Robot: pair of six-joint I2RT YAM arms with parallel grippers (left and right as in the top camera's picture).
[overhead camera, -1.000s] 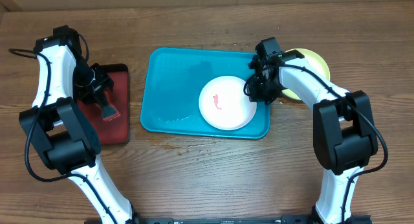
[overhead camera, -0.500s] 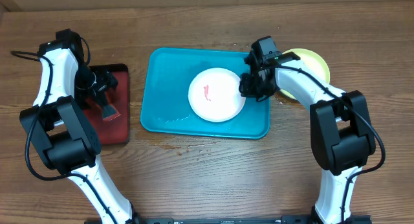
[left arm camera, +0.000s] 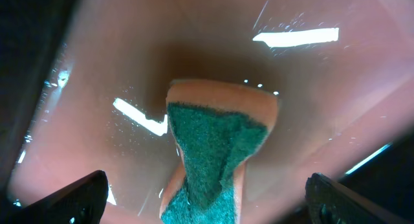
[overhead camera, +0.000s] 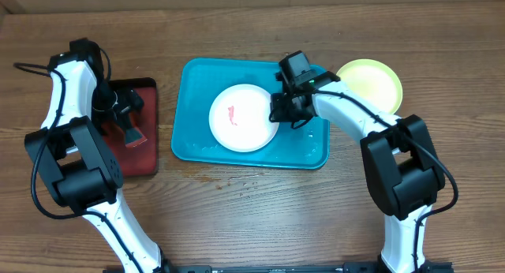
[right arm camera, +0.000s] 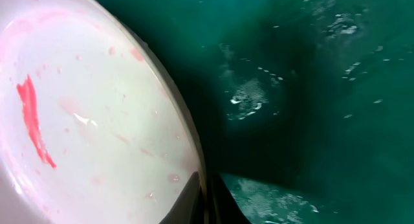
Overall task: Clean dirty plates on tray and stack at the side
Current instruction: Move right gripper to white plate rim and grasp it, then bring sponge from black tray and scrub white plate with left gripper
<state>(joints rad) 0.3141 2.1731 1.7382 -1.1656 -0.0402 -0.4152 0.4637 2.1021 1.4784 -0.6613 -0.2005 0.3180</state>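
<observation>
A white plate with a red smear lies in the middle of the teal tray. My right gripper is shut on the plate's right rim. In the right wrist view the closed fingertips pinch that rim of the white plate over the wet tray. A yellow-green plate sits on the table just right of the tray. My left gripper hangs open over a green-topped sponge, its fingers wide apart on either side and not touching it.
The sponge rests on a dark red tray left of the teal one. Water drops lie along the teal tray's front and right side. Both arm bases stand at the near table edge.
My right gripper has dragged the white plate leftward from the tray's right side to its middle. My left gripper has opened wide over the sponge.
</observation>
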